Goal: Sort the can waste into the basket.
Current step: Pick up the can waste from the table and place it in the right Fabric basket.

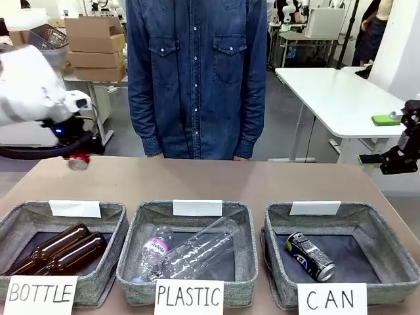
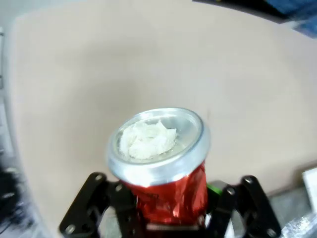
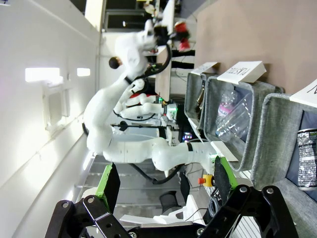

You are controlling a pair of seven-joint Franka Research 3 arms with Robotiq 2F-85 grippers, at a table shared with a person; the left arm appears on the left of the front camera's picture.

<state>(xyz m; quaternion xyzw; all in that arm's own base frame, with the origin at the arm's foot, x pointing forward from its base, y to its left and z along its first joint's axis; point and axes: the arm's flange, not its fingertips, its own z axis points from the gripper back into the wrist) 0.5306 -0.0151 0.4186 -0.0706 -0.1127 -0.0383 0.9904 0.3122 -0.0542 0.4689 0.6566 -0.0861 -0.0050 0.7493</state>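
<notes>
A red can (image 1: 79,161) hangs above the table's far left corner, with my left gripper (image 1: 77,156) shut on it. In the left wrist view the dented red can (image 2: 171,196) sits between the black fingers (image 2: 96,196), its silver end facing the camera, over bare tan tabletop. A black can (image 1: 310,256) with blue and white print lies on the dark floor of the grey basket (image 1: 279,220) signed CAN at the front right. My right gripper (image 1: 399,159) hovers open beyond the table's right edge. Its green-padded fingers (image 3: 107,182) stand apart with nothing between them, and the black can (image 3: 307,158) shows in the basket (image 3: 275,141).
The BOTTLE basket (image 1: 20,213) at front left holds two brown bottles (image 1: 56,252). The PLASTIC basket (image 1: 141,220) in the middle holds clear bottles (image 1: 187,252). A person in a denim shirt (image 1: 197,72) stands at the far edge. Bare tabletop (image 1: 210,180) lies behind the baskets.
</notes>
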